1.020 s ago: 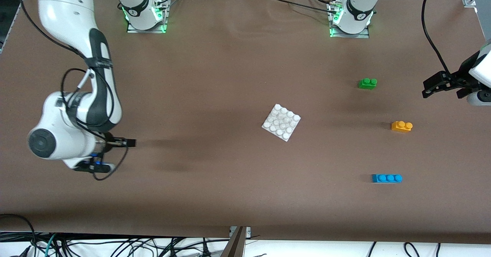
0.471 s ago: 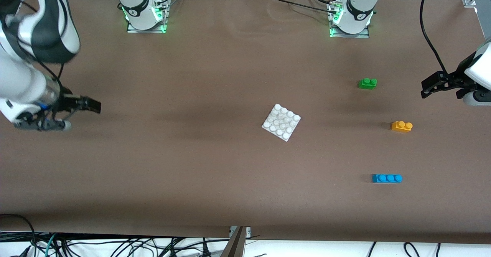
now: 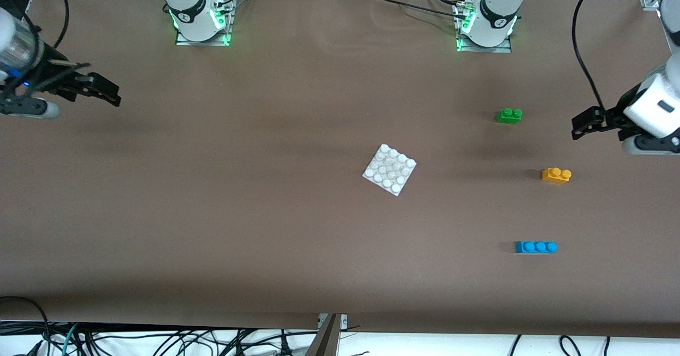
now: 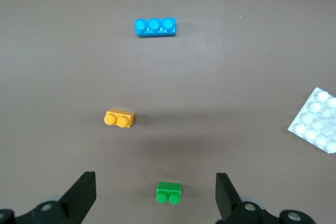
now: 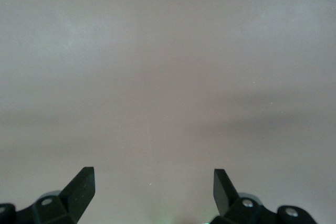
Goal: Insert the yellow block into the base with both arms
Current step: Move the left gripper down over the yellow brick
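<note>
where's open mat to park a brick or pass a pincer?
Widest bare stretch: between base and right pincer. Also bare along the edge nearest the front camera. Crowded: left arm's end, with green brick, yellow block, blue brick, and open left pincer above.

A small green two-stud plastic brick (image 3: 509, 115) lies on the brown table cover (image 3: 265, 212); a longer blue three-stud plastic brick (image 3: 536, 246) lies nearer the front camera.

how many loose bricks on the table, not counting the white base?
3. Green brick nearest the left arm's base; yellow block nearer the front camera; blue brick nearest the camera. None appears hidden.
</note>
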You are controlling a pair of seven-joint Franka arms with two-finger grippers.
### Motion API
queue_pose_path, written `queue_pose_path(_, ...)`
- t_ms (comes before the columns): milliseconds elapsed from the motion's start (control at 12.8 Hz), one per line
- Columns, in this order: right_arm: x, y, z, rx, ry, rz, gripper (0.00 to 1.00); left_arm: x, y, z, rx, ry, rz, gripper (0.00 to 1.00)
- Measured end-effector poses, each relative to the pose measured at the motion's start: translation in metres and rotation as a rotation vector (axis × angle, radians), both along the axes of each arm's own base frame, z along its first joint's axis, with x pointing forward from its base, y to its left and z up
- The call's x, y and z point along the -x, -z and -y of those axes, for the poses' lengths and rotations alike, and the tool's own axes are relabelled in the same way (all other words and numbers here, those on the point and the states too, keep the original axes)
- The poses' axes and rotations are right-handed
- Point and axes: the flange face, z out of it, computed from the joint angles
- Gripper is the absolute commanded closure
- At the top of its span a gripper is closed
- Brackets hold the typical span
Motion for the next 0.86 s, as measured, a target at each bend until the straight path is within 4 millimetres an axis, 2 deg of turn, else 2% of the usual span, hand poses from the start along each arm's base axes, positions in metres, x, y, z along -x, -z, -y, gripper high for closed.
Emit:
queue_pose_path(235,-0.002,0.004,0.005,-0.003,0.01,-0.013,0.0,-0.001,0.024,-0.005,0.0,-0.007,-0.007,0.0)
queue_pose_path(471,-0.006,0.01,0.0,-0.003,0.004,-0.02,0.0,-0.003,0.026,-0.007,0.0,-0.008,0.018,0.0)
queue_pose_path(627,-0.007,0.012,-0.004,-0.003,-0.002,-0.019,0.0,-0.001,0.016,-0.008,0.001,-0.01,0.039,0.0)
queue_pose_path(863,-0.007,0.012,-0.005,-0.003,-0.004,-0.019,0.0,0.013,-0.016,-0.009,0.005,-0.012,0.078,0.0)
